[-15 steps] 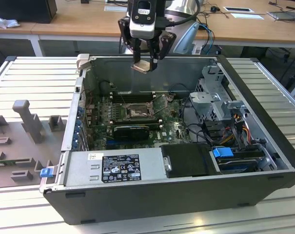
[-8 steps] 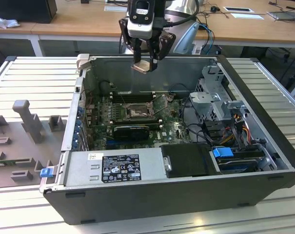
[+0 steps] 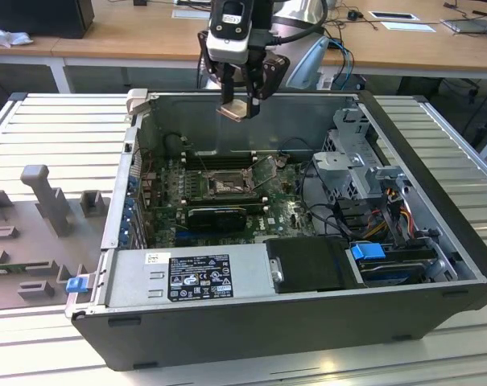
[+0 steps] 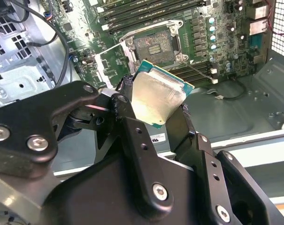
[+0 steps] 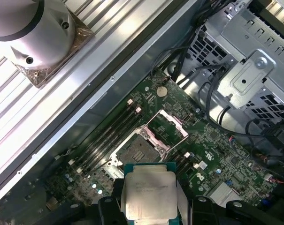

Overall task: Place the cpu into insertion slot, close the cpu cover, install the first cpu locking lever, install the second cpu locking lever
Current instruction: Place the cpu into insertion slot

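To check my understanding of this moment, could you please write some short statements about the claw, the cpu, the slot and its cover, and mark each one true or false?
1. The claw grips the cpu between its fingers. True.
2. The cpu sits in the insertion slot. False: the claw holds it in the air above the open computer case, and the slot is empty.
3. The cpu cover is shut over the slot. False: it is swung open and stands beside the slot.
4. The computer case lies on its side with the open side up. True.
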Robot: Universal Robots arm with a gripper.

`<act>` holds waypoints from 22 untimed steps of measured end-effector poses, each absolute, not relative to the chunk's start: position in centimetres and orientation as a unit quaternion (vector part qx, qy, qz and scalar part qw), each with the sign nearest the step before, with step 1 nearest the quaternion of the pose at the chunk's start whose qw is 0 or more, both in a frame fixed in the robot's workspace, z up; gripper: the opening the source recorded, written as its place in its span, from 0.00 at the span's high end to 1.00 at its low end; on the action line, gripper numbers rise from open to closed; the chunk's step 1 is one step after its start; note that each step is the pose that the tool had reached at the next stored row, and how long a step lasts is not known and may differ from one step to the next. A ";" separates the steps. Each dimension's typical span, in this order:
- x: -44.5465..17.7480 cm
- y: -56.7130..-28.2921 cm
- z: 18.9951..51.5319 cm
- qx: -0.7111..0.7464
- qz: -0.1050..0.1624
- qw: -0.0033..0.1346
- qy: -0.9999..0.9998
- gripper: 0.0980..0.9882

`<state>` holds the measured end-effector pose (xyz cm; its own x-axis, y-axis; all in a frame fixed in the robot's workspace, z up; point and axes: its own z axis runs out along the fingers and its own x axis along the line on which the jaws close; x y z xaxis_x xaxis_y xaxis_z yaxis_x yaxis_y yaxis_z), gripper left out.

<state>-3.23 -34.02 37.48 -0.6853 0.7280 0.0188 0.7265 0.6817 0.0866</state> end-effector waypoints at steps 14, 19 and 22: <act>-3.2 -34.0 37.4 0.428 0.043 0.010 0.902 0.52; -3.2 -34.0 37.4 0.438 0.043 0.011 0.898 0.52; -3.2 -34.0 37.4 0.444 0.043 0.011 0.895 0.52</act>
